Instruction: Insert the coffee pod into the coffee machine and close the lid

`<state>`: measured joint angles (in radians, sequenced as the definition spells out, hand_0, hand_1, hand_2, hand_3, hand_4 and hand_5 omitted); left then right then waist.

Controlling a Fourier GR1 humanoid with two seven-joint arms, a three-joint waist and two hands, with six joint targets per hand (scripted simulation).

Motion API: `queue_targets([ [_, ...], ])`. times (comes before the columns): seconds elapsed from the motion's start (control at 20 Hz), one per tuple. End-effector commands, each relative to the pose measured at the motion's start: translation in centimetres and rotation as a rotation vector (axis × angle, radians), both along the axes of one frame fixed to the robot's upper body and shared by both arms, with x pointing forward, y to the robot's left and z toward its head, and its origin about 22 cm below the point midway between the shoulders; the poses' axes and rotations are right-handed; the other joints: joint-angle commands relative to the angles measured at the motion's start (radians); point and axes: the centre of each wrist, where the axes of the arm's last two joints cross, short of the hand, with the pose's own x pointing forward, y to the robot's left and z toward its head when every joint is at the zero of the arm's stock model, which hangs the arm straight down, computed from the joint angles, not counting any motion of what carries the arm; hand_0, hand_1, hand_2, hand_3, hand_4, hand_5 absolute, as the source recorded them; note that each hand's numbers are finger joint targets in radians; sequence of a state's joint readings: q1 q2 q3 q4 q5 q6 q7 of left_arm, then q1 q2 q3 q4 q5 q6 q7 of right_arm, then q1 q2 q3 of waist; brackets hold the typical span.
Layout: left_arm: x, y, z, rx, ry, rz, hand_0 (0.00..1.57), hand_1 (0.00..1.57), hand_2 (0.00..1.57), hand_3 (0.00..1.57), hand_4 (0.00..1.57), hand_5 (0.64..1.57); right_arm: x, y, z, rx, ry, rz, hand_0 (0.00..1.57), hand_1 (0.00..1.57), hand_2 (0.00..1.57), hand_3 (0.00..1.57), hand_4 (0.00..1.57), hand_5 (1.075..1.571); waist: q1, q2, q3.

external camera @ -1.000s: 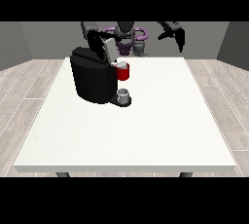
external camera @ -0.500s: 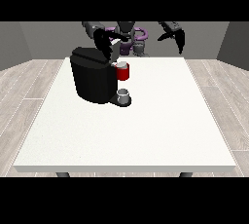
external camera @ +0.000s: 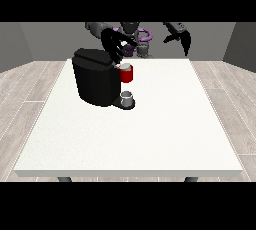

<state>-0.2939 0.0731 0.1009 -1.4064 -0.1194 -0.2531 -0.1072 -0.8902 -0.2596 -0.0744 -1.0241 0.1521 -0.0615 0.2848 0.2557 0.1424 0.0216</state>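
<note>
White table [external camera: 150, 139], grey walls [external camera: 30, 44], pale wood-plank floor [external camera: 20, 104]

Hand at view's left [external camera: 114, 45] over coffee machine [external camera: 95, 77] — fingers spread.

Coffee machine [external camera: 96, 81] blocking table's [external camera: 150, 134] left-rear

A large white table [external camera: 150, 134] stands on a pale plank floor [external camera: 25, 99] (grey walls [external camera: 45, 41] behind).
</note>
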Motion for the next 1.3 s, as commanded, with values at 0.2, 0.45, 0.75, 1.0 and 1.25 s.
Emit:
queue_targets([
  [0.2,1.6,-0.7,2.8,0.002,-0.072,-0.051,0.0,0.0,0.0,0.0,0.42,1.571,-0.5,4.0,5.7,0.004,-0.203,0.147,0.0,0.0,0.0,0.0,0.13,1.571,0.124,0.058,-0.0206],
  [0.45,1.6,-2.3,2.1,0.001,-0.082,-0.125,0.0,0.0,0.0,0.0,0.37,1.571,-1.6,4.1,8.9,-0.051,-0.241,0.11,0.0,0.0,0.0,0.0,0.05,1.571,0.19,0.086,-0.0223],
  [0.75,2.6,-3.4,3.7,-0.009,-0.125,-0.17,0.0,0.0,0.0,0.0,0.35,1.571,-2.9,2.6,12.1,-0.052,-0.272,0.059,0.0,0.0,0.0,0.0,0.0,1.571,0.254,0.15,-0.0208],
  [1.0,3.2,-4.0,5.4,0.003,-0.163,-0.239,0.0,0.0,0.0,0.0,0.28,1.571,-3.5,0.7,13.6,-0.051,-0.303,0.015,0.0,0.0,0.0,0.0,0.0,1.571,0.317,0.192,-0.0198],
  [1.25,3.5,-5.2,7.9,0.028,-0.236,-0.275,0.0,0.0,0.0,0.0,0.3,1.571,-2.5,2.6,14.2,0.013,-0.406,0.049,0.0,0.0,0.0,0.0,0.0,1.571,0.345,0.271,-0.0215],
])
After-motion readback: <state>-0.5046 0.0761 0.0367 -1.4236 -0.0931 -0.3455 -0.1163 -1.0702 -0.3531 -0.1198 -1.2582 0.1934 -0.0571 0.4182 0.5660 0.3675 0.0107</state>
